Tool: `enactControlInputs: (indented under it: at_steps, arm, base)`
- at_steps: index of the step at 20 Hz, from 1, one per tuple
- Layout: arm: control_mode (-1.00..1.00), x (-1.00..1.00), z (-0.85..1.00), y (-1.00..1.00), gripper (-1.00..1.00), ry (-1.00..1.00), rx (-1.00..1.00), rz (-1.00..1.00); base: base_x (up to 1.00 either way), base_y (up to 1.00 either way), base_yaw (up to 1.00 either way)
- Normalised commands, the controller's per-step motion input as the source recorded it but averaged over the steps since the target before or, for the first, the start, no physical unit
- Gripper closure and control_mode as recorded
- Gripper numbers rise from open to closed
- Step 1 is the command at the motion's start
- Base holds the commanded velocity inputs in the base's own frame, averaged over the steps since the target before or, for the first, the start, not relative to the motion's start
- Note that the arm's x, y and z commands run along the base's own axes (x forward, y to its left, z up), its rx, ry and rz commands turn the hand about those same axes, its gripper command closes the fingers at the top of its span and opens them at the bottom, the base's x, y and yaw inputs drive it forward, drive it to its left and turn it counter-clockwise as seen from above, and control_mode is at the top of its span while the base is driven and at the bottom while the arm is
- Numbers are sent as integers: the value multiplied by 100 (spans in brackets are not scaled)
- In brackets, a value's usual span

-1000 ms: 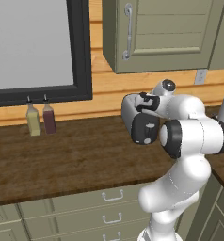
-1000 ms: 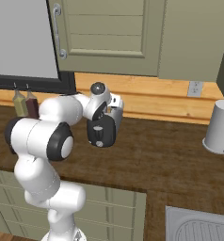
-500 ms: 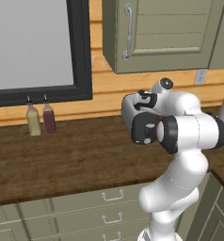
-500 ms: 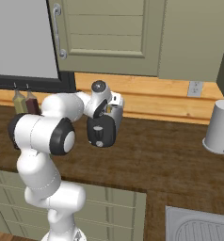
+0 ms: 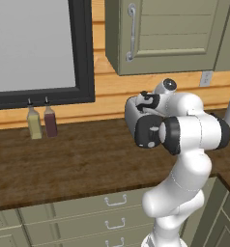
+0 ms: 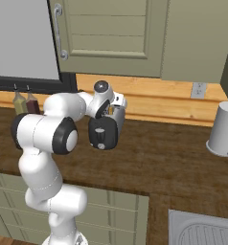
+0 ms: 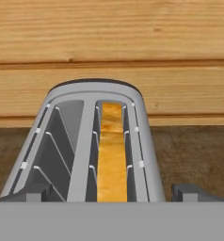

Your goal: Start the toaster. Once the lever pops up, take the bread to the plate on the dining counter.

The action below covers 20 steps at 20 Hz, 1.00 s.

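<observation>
End effector (image 7: 112, 193) hovers over the toaster (image 7: 92, 141) with its finger tips spread wide, at 7 and 5 o'clock. The bread (image 7: 111, 155) stands in the right-hand slot; the toaster rests on the tabletop (image 7: 189, 150).

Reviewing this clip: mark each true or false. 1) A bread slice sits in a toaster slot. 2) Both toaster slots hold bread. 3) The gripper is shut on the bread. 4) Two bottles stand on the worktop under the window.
1) The bread stands in a slot of the toaster: true.
2) False: the other slot is empty.
3) False: the gripper is open above the toaster, holding nothing.
4) The two bottles stand side by side on the worktop by the wall: true.
</observation>
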Motion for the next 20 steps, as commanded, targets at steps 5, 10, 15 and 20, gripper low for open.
enactControlInputs:
  at_steps: [5,10,15,20]
  arm:
    - [-100,3,-3,0,-100,0,0,0]
    - [-100,0,-8,0,-100,0,0,0]
    - [-100,0,-1,0,-100,0,0,0]
    - [-100,0,0,0,100,0,0,0]
  base:
    - [0,0,0]
    - [0,0,0]
    - [0,0,0]
    - [0,0,0]
